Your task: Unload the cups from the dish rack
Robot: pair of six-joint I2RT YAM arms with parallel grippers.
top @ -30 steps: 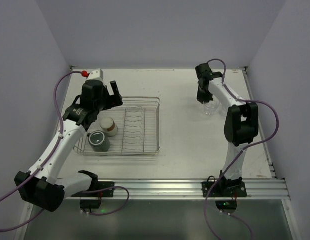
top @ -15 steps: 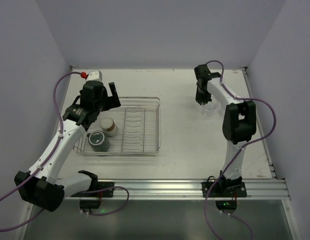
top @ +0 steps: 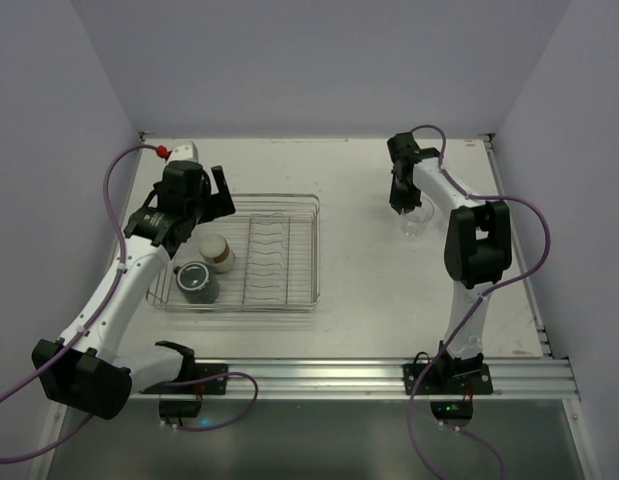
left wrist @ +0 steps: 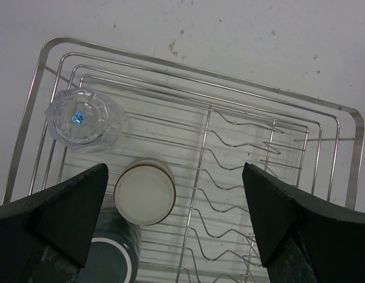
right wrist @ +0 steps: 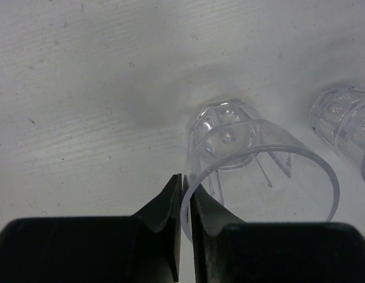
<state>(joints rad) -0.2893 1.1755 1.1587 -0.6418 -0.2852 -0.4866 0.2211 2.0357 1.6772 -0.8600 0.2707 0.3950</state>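
Pinching clear ribbed tumbler [right wrist: 253, 153] at two o'clock: right gripper [right wrist: 183, 183] (rim clenched); left gripper [left wrist: 175, 171] gapes above silver wire rack [left wrist: 197, 72].

Rack [top: 284, 255] on the desk's [top: 369, 280] left holds glass [left wrist: 85, 118], cup [left wrist: 144, 193] and mug [left wrist: 108, 265] at its left end; two tumblers [top: 414, 218] stand right.
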